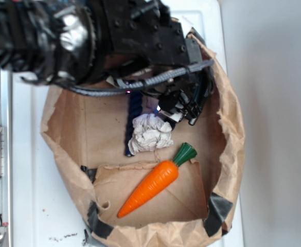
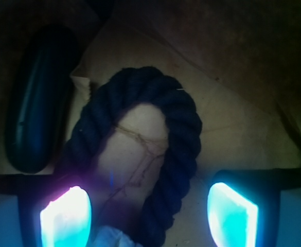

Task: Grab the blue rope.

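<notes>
A torn brown paper bag [image 1: 227, 128], laid open, is seen filling the centre of the exterior frame, with the black arm [image 1: 88, 31] across the upper left. The blue rope [image 2: 176, 128] is seen looped at the centre of the wrist frame, arching between the two lit fingertips [image 2: 65, 216]. The gripper [image 2: 149, 216] is spread wide above it, nothing clasped. An orange carrot [image 1: 153, 186] lies lower centre; a dark green toy [image 2: 34, 118] is noted at left in the wrist view. A whitish crumpled piece of paper sits mid-frame.
</notes>
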Robot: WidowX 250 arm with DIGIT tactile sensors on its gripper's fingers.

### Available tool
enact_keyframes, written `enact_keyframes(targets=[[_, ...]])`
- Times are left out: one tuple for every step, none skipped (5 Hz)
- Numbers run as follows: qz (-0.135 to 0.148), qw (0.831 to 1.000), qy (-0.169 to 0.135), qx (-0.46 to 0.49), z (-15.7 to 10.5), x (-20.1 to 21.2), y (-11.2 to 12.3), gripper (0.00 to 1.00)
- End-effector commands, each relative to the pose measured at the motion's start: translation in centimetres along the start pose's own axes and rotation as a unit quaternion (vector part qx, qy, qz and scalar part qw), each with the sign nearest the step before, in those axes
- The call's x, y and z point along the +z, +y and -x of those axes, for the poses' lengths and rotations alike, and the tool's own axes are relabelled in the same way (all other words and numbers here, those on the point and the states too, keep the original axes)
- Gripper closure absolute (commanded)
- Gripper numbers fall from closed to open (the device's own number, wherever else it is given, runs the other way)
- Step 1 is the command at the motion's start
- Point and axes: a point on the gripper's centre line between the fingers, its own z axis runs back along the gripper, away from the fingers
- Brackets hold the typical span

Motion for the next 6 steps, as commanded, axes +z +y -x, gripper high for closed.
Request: enact_keyframes(targets=[[0.029, 1.000, -0.001, 0.002, -1.5, -0.7, 1.6, 0.00], [0.080, 0.996, 0.013, -0.031, -1.2, -1.9, 2.7, 0.00], [0.084, 0.996, 0.010, -0.030, -1.1, -2.8, 2.8, 0.00], [0.075, 0.996, -0.017, -0.034, -0.2, -4.0, 2.4, 0.00], [0.071, 0.996, -0.035, -0.046, 0.3, -4.5, 2.0, 0.00], [0.073, 0.995, -0.045, -0.049, 0.6, -4.7, 1.7, 0.00]])
